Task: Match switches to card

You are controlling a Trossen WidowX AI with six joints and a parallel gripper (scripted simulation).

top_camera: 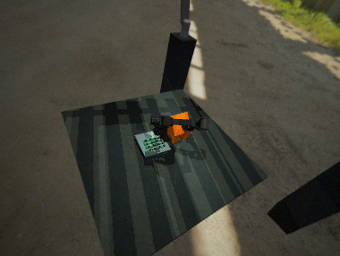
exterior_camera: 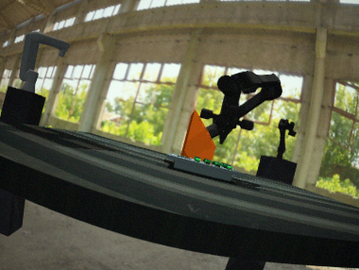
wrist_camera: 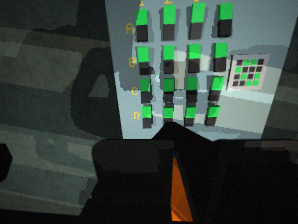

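The light grey panel (top_camera: 140,142) (exterior_camera: 203,171) (wrist_camera: 240,117) carries a four-by-four grid of green-and-dark switches, with rows A to D marked on its left. Each switch shows a green far half and a dark near half; which half is raised is hard to tell for most. The small card (wrist_camera: 249,72) lies right of the grid. Its far row appears dark, green, green, dark; its nearest row appears dark, dark, green, green. My gripper (exterior_camera: 222,141) (wrist_camera: 170,126) is shut and empty. It hangs above the panel's near side, just nearer than row D, apart from the switches in the exterior view.
An orange upright piece (top_camera: 180,129) (exterior_camera: 198,142) stands beside the panel, near the arm. The striped table (top_camera: 121,201) (exterior_camera: 118,181) bears the panel and arm. Dark pedestals (top_camera: 178,60) (exterior_camera: 277,168) stand beyond the table's edges, with other devices on top.
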